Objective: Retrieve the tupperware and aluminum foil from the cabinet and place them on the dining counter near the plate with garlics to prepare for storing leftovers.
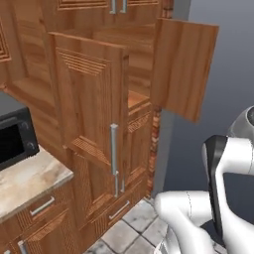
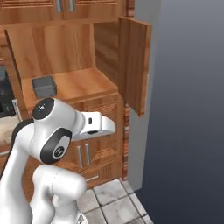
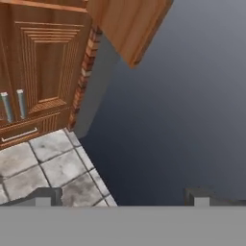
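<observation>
The gripper (image 3: 122, 197) hangs low with its two dark fingertips (image 3: 48, 196) spread wide apart and nothing between them, looking down and out at grey floor tiles (image 3: 43, 163) and a dark blank wall (image 3: 182, 120), so it is holding none of what it came for. The tub (image 2: 44, 86), dark grey and squarish, sits on the bare wood shelf (image 2: 83, 85) inside the cabinet (image 2: 65, 52), up above the hand and off toward the far side of the white arm (image 2: 52, 131), well apart from the fingers. I cannot make out any roll of foil on that shelf from where I stand; it may be further back or hidden. Both doors are swung out: the plain-backed one (image 2: 133, 61) stands open on the wall side, and the carved one (image 1: 92, 104) with its long silver handle (image 1: 114, 149) stands open on the other. So, as I judge it, opening is done, and almost everything else is left: reaching up to the tub, gripping it, carrying it to the dining counter, then the same for the foil. Beyond the carved door, a black microwave (image 1: 15, 136) sits on a marbled worktop (image 1: 27, 181).
</observation>
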Robot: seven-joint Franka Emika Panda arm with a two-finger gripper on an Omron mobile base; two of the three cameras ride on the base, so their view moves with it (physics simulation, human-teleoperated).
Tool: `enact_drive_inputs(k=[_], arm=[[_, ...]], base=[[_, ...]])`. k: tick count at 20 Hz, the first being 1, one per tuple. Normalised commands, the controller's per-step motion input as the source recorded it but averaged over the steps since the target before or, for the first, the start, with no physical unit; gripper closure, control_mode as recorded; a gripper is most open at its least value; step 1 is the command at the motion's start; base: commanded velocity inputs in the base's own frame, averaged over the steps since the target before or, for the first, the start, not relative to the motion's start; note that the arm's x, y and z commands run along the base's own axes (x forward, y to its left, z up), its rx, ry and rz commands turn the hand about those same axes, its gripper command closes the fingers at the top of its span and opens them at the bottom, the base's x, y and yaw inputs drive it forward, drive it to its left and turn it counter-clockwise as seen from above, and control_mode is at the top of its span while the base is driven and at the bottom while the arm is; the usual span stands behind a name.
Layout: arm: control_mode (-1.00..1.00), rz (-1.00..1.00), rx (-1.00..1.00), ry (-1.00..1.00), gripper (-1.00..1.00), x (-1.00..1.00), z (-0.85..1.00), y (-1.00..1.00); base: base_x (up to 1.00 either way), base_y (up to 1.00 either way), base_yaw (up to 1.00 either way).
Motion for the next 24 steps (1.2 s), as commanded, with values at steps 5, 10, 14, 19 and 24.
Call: enact_drive_inputs(k=[5,10,14,19,24], arm=[[1.00,0.00,0.00,0.00,-1.00,0.00,0.00,0.00],[1.00,0.00,0.00,0.00,-1.00,0.00,0.00,0.00],[1.00,0.00,0.00,0.00,-1.00,0.00,0.00,0.00],[1.00,0.00,0.00,0.00,-1.00,0.00,0.00,0.00],[1.00,0.00,0.00,0.00,-1.00,0.00,0.00,0.00]], base=[[0.34,-0.16,0.58],[0.44,-0.38,0.58],[0.43,-0.69,0.52],[0.47,-0.49,0.53],[0.63,-0.24,0.53]])
